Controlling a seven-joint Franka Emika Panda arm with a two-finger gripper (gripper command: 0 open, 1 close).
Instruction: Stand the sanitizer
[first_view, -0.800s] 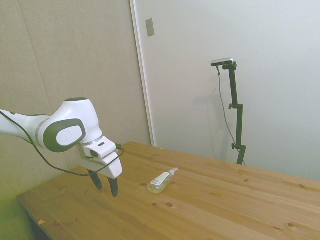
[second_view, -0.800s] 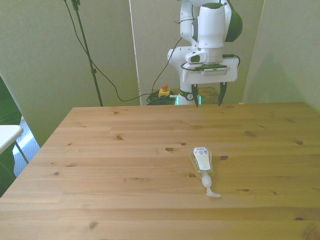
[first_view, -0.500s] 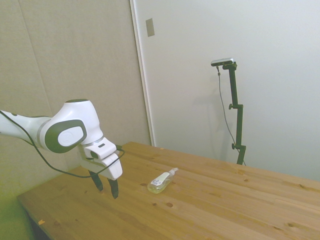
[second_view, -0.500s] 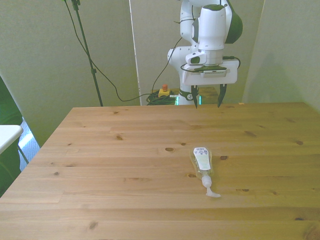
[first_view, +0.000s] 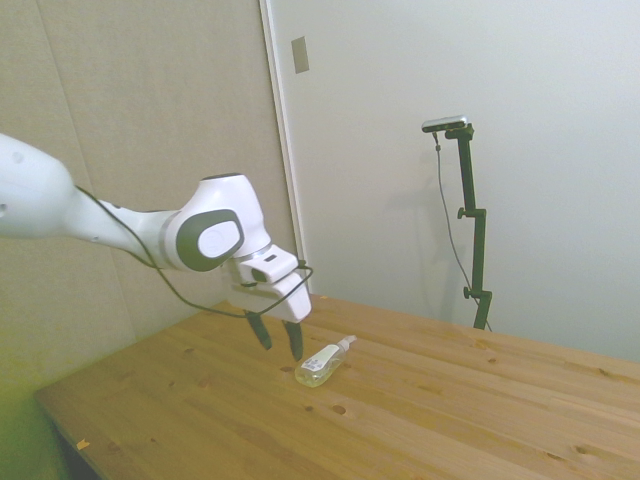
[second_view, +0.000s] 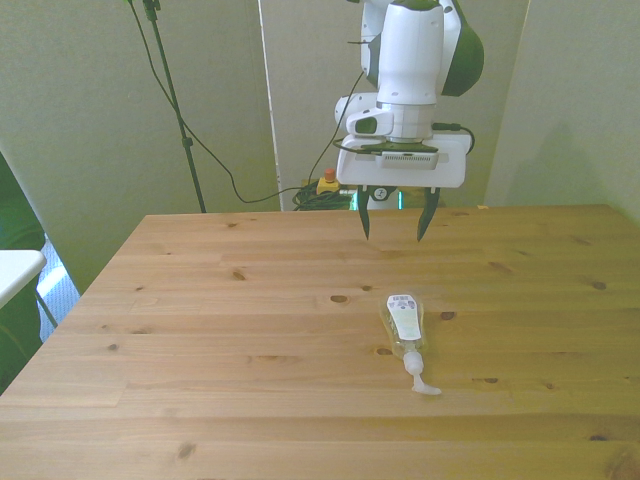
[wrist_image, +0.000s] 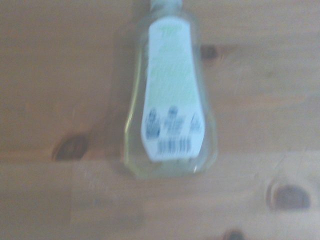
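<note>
The sanitizer (second_view: 405, 325) lies flat on the wooden table (second_view: 200, 330), a slim clear bottle of pale yellowish liquid, label up, with its white nozzle toward the near edge. From the side, the sanitizer (first_view: 323, 364) rests just past the fingertips. My gripper (second_view: 392, 228) hangs open above the table, short of the bottle's base and a little toward the front view's left; in the side view my gripper (first_view: 279, 343) is empty. Seen from the wrist, the sanitizer (wrist_image: 170, 100) fills the middle of a blurred picture.
Dark knots mark the table (first_view: 450, 410) near the bottle. A black cable (second_view: 215, 160) hangs behind the far edge. A white surface (second_view: 15, 270) pokes in at the front view's left edge.
The arm has swung out from the table's far edge toward the bottle, and the open gripper now hangs close to the bottle's base. The bottle has not moved.
</note>
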